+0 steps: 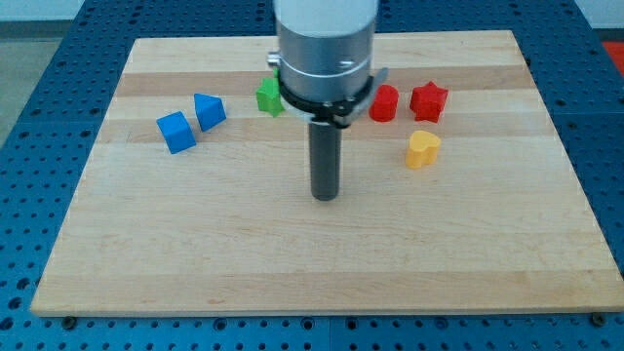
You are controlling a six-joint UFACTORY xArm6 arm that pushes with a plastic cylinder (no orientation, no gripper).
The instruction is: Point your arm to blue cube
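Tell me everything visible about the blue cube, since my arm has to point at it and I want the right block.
The blue cube is a small, matte, plastic-looking block with flat faces, turned slightly askew on the wooden board. It sits toward the view's left, just left of the blue wedge-like block; whether they touch is unclear. My tip stands well to its right, apart from it.
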